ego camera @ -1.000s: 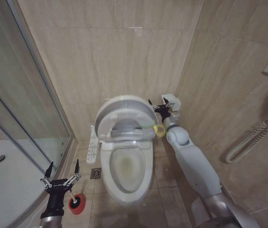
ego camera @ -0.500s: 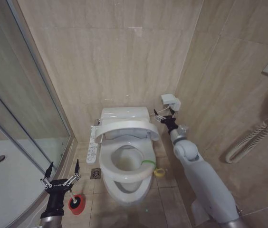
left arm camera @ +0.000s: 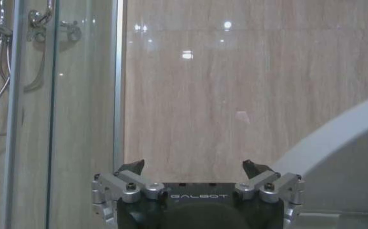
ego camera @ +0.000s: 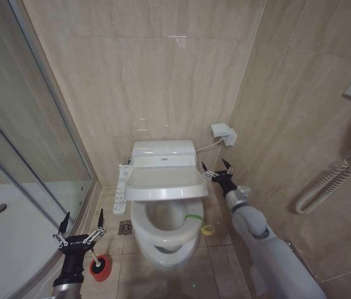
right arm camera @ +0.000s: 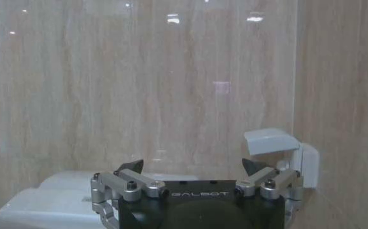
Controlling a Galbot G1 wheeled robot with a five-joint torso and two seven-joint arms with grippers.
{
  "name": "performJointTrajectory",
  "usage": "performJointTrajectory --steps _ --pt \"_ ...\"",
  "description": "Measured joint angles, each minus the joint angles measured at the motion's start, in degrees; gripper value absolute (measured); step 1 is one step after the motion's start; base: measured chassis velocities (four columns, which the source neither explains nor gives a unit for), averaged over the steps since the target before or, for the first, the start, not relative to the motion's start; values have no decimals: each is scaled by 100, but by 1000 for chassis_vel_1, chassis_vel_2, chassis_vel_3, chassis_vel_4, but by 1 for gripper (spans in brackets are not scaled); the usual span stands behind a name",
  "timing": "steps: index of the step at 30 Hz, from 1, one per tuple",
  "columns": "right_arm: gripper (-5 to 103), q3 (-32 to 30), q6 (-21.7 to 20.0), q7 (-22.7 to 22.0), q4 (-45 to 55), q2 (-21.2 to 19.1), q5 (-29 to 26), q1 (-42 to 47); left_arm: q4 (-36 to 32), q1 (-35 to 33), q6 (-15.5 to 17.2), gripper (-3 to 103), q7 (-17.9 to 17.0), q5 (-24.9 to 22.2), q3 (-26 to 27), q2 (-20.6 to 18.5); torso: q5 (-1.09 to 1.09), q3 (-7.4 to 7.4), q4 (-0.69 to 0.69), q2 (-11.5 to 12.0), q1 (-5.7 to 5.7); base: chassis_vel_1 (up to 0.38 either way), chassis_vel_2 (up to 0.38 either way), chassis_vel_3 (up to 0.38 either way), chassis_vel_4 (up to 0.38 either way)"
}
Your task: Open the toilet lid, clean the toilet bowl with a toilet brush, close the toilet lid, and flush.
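Your right gripper (ego camera: 215, 172) hangs spread open and empty just beside the toilet lid (ego camera: 166, 184), which hovers half-lowered over the toilet bowl (ego camera: 163, 233). Left gripper (ego camera: 81, 232) idles, open, by the toilet brush (ego camera: 99, 266).

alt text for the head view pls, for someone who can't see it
A white toilet against a beige tiled wall, its lid hanging partly lowered over the seat and bowl. The right pincer is open beside the lid's edge; the left pincer is open, low by the glass shower door, above a toilet brush in a red holder.
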State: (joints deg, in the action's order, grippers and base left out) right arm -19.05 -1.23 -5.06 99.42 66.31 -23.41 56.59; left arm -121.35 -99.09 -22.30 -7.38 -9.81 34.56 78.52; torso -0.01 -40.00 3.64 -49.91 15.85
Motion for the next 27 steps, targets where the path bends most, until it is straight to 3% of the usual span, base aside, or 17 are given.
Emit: performJointTrajectory --steps 9,20,27 --pt "100 -263 3 -221 441 80 55 468 0 0 0 100 0 0 0 0 0 0 0 0 0 0 0 0 0" --pt "100 -684 140 -684 668 403 587 944 0 0 0 100 0 0 0 0 0 0 0 0 0 0 0 0 0" --pt "100 -1027 147 -674 915 587 732 1331 0 0 0 100 0 0 0 0 0 0 0 0 0 0 0 0 0"
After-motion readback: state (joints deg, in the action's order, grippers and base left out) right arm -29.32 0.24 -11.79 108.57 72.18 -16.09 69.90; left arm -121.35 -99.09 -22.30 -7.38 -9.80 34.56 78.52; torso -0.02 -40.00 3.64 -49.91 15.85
